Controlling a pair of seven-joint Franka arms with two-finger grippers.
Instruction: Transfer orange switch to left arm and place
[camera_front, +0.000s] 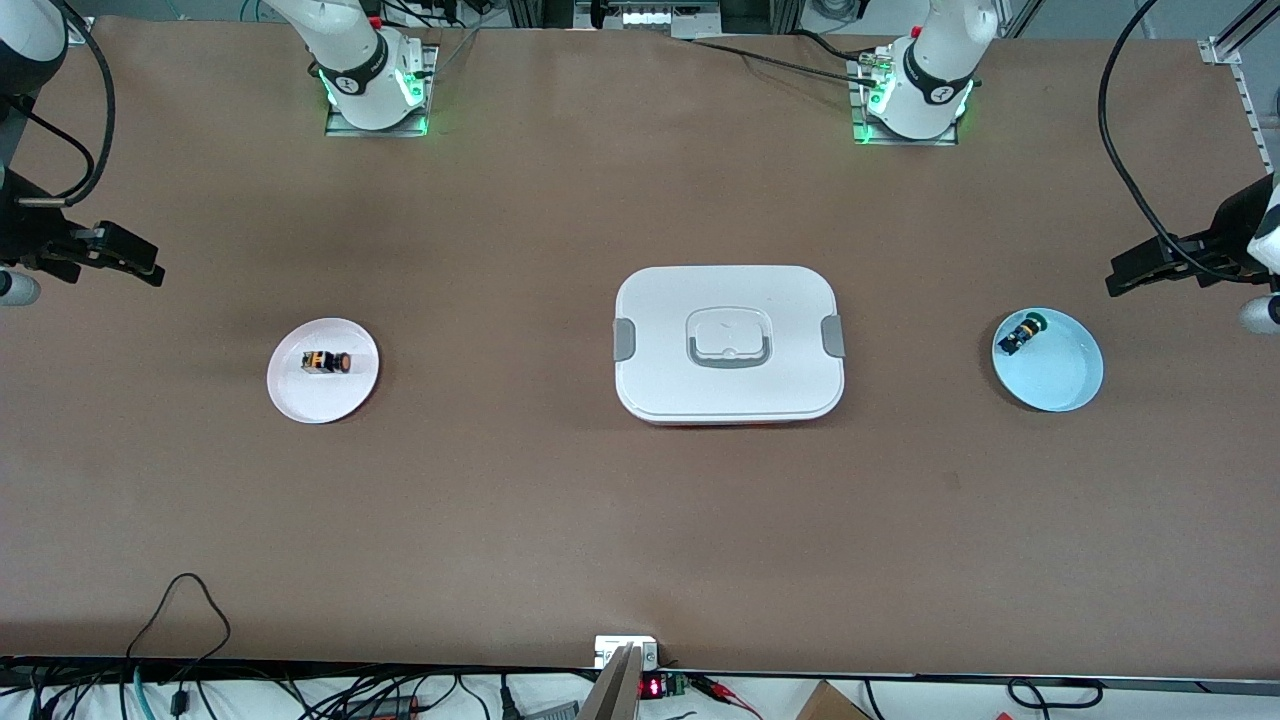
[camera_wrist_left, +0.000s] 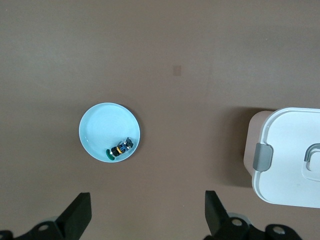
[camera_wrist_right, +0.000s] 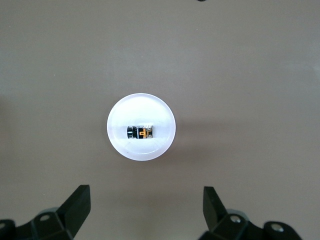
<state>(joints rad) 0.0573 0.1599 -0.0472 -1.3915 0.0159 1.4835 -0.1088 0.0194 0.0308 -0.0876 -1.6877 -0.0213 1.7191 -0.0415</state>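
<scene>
The big brown worktop (camera_front: 560, 520) holds everything. The biggest thing on it is the white box (camera_front: 729, 343), lying flat in the middle with its lid on and a grey clip on each short side. It sits between the two grippers, well apart from both.

Next come the two plates. The white plate (camera_front: 322, 370) lies toward the right arm's end of the worktop. The right gripper (camera_front: 128, 255) hangs in the air off to the side of this plate, out past the plate's outer edge, and touches nothing. Its two black fingers (camera_wrist_right: 77, 205) are spread wide with nothing between them. The light blue plate (camera_front: 1048, 360) lies toward the left arm's end. The left gripper (camera_front: 1140, 270) hangs high in the air, well apart from this plate, over the worktop outside its rim. Its fingers (camera_wrist_left: 80, 212) are spread wide too, and it holds nothing.

The smallest things are the switches. The orange switch (camera_front: 326, 362) lies on its side in the middle of the white plate, down below the right gripper's height and well apart from it. The green switch (camera_front: 1022, 333) lies tipped over near the rim of the blue plate, far below the left gripper.
</scene>
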